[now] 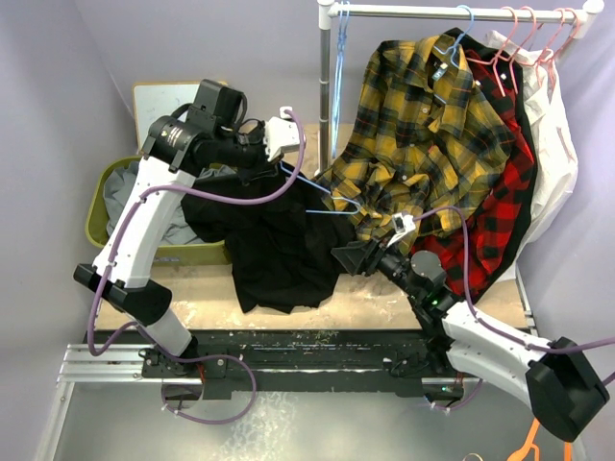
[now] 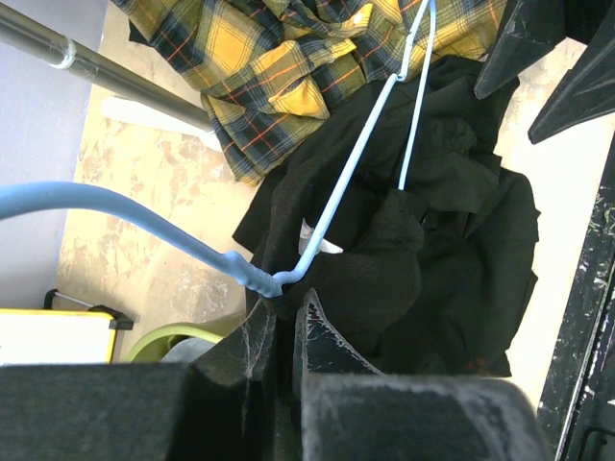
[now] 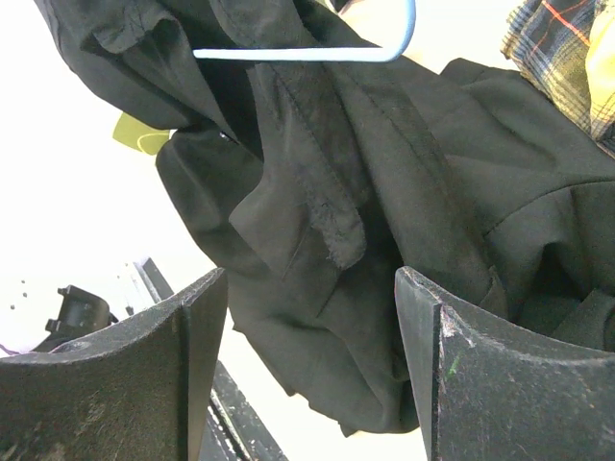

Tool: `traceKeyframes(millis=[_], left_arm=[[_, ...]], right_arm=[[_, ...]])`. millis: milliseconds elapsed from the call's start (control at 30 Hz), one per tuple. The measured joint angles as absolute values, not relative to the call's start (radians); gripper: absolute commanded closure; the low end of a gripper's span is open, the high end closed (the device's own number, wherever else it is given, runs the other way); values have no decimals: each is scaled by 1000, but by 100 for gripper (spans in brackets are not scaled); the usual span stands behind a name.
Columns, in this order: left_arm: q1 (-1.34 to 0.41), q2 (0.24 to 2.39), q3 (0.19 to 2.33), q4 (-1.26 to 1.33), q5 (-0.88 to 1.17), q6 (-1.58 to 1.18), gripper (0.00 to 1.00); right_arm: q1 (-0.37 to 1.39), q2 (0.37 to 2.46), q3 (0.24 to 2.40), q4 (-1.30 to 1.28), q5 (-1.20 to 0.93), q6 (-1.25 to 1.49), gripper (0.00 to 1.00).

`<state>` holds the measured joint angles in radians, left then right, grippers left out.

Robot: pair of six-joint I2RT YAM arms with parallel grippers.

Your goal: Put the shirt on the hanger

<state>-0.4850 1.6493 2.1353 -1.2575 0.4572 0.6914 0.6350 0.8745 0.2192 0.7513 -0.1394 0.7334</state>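
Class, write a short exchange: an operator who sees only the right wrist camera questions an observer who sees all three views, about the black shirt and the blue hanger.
Operator: My right gripper is open in front of the shirt, with a bit of the hanger above. What holds the hanger?
Observer: The left gripper, shut on the hanger's neck just below the hook.
Operator: Is the hanger inside the shirt yet?
Observer: Partly. In the left wrist view, one wire arm disappears into the shirt's folds.
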Motion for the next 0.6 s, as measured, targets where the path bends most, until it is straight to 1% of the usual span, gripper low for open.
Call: traceKeyframes(millis=[200, 433, 600], left_arm=[[-485, 1645, 2129, -1258, 461, 691, 100], [-485, 1644, 2128, -1257, 463, 691, 100], [-485, 1636, 2112, -1257, 463, 691, 100]], right_arm=[[635, 925, 220, 786, -135, 728, 29], [635, 1060, 238, 859, -125, 722, 38], [635, 1131, 259, 915, -137, 723, 48]])
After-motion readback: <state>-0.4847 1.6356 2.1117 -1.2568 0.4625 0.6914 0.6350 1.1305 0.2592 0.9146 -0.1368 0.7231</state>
